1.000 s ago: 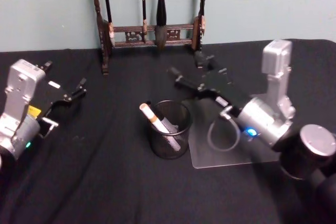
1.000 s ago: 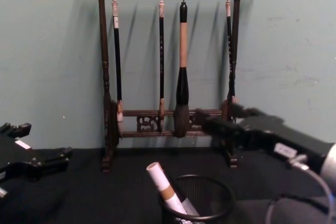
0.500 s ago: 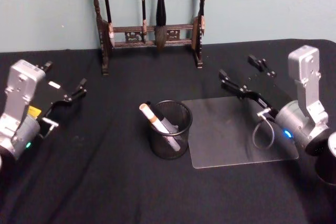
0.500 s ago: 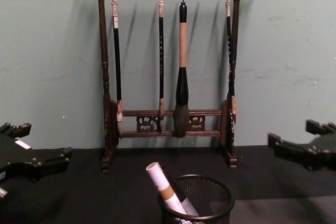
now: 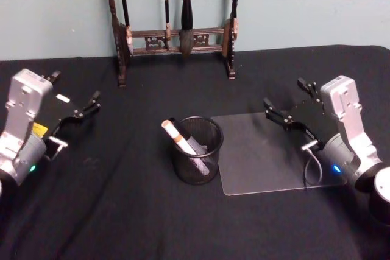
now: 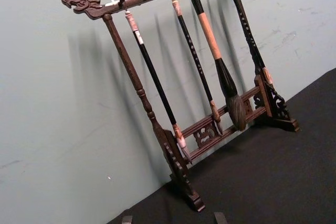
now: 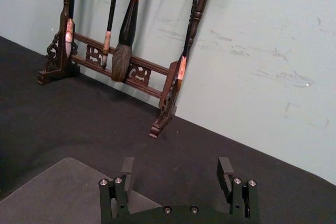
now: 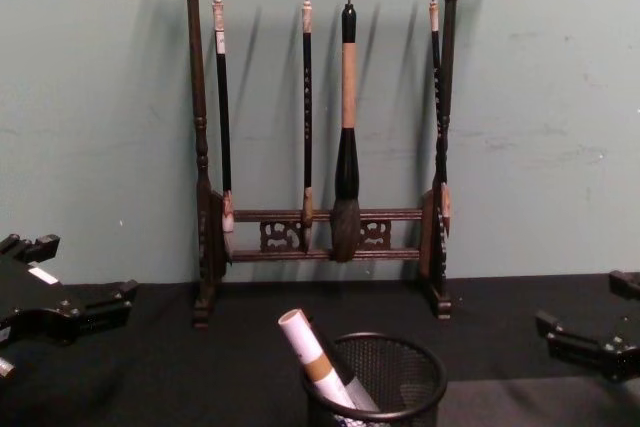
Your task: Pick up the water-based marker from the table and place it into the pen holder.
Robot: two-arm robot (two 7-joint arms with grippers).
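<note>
The water-based marker, white with a tan band, stands tilted inside the pen holder, a round black mesh cup at the table's middle. Its top pokes out past the holder's left rim. From the chest, the marker leans left in the pen holder. My right gripper hovers open and empty to the right of the holder, over the far right part of a clear mat. Its fingers are wide apart. At the table's left, my left gripper hovers open and empty.
A tall dark wooden brush rack with several hanging brushes stands at the back against the wall, also seen as the rack from the chest. The black table has bare cloth in front of the holder and to its left.
My right gripper has drawn back to the right, away from the pen holder, and now sits lower by the mat's right side. The marker and the left arm have not moved.
</note>
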